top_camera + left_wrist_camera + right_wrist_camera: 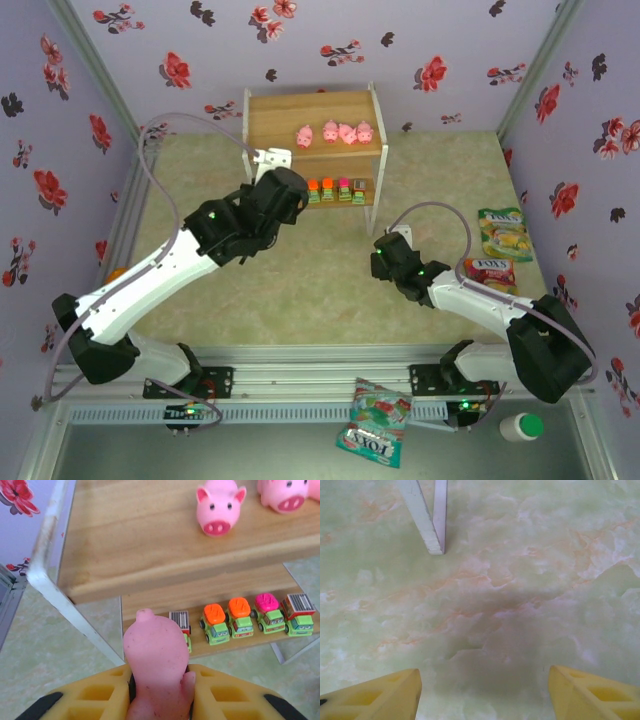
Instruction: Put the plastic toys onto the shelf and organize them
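Pig (152,655) sits clamped in the left gripper (159,676) before the shelf (125,540), four pigs (329,132) on its top board, trucks (344,188) on the lower; right gripper (485,690) hangs open over the mat (520,580).

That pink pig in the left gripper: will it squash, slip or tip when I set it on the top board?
Probably soft: the pink pig looks pinched narrow in the left gripper. Its smooth skin may slip. Released, it will likely stand, like the pigs on the top board of the shelf.
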Motion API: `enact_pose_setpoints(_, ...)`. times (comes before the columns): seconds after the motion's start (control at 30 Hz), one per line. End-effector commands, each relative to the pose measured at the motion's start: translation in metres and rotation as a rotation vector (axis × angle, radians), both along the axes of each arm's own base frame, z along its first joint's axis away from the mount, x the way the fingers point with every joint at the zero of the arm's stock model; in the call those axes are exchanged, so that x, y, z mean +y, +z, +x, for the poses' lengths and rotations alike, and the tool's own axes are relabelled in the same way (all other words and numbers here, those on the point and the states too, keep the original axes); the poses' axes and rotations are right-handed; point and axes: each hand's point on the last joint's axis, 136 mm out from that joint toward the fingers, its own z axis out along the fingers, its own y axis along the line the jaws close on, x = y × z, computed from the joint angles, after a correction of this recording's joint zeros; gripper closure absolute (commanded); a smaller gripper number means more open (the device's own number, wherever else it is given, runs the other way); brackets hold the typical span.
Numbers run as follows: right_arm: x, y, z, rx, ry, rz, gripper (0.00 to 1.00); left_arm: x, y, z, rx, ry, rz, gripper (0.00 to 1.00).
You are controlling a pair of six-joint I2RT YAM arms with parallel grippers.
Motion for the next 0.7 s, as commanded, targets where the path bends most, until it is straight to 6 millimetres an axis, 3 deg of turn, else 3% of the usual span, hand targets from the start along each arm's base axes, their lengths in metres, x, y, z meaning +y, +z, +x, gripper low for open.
enact_pose_setpoints(0.0,0.002,0.012,0.009,-0.034,-0.029,0.028,0.31,0.0,0.016,0.008,-0.014,-0.021,0.019,0.68)
enact_pose_setpoints(0.67,0.0,0.013,0.008,-0.032,-0.029,0.021,0.31,-0.003,0.026,0.07,0.035,-0.01,-0.074,0.67)
